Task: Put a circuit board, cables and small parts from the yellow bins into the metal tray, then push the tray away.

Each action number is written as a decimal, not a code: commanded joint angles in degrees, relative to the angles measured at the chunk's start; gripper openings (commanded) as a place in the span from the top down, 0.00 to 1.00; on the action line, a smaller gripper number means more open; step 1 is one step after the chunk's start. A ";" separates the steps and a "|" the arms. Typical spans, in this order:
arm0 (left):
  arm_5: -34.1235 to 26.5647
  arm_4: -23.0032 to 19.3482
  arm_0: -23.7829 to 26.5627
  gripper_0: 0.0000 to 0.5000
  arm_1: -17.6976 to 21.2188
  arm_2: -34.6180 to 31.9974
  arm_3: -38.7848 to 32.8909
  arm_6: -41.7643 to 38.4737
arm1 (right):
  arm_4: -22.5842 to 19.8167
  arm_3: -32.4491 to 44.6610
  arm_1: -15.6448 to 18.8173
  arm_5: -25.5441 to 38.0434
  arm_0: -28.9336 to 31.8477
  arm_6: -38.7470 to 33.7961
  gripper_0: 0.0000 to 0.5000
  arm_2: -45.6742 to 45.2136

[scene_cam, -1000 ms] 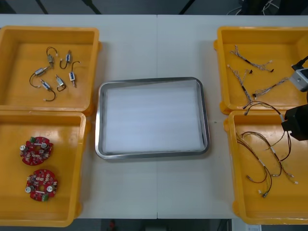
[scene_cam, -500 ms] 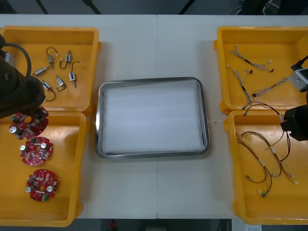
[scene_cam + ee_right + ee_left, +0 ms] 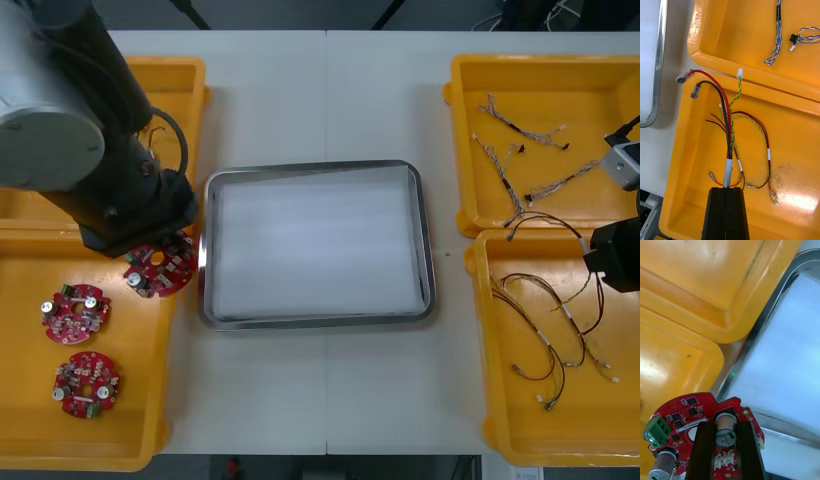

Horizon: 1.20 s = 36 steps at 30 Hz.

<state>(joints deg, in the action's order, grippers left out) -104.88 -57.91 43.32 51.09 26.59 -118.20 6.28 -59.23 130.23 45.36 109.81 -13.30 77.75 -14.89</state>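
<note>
My left gripper (image 3: 158, 262) hangs over the right edge of the near left yellow bin (image 3: 30, 420), shut on a round red circuit board (image 3: 160, 270) just left of the metal tray (image 3: 206, 215). In the left wrist view its fingers (image 3: 703, 450) clamp a part on the red board (image 3: 685, 412), with the tray's rim (image 3: 763, 320) ahead. My right gripper (image 3: 727, 191) is shut on a bundle of black, red and yellow cables (image 3: 727, 123) above the near right bin (image 3: 797, 150). Two more boards (image 3: 75, 312) lie in the near left bin.
The far right bin (image 3: 580, 75) holds blue and white twisted cables (image 3: 505, 135). More red and yellow cables (image 3: 550, 335) lie in the near right bin (image 3: 505, 430). The left arm (image 3: 70, 120) covers most of the far left bin (image 3: 185, 75).
The left arm has swung right with the circuit board, from the near left bin's far left corner to its right edge beside the tray. The right arm holds still.
</note>
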 commanded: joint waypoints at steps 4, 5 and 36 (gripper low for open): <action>-1.11 10.72 3.70 1.00 -10.05 7.25 -0.89 -5.93 | 0.43 1.52 -0.18 0.19 -1.20 2.06 1.00 0.48; -1.11 12.56 3.97 1.00 -11.19 8.39 -0.80 -6.37 | 0.43 1.52 -0.18 0.19 -1.20 2.06 1.00 0.48; 6.97 26.98 5.02 1.00 -23.41 14.90 15.63 -6.11 | 0.43 1.52 -0.18 0.19 -1.20 2.06 1.00 0.48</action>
<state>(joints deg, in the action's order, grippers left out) -98.72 -31.70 45.68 29.44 40.83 -103.12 -2.54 -59.13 130.24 45.36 109.81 -13.31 77.75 -14.87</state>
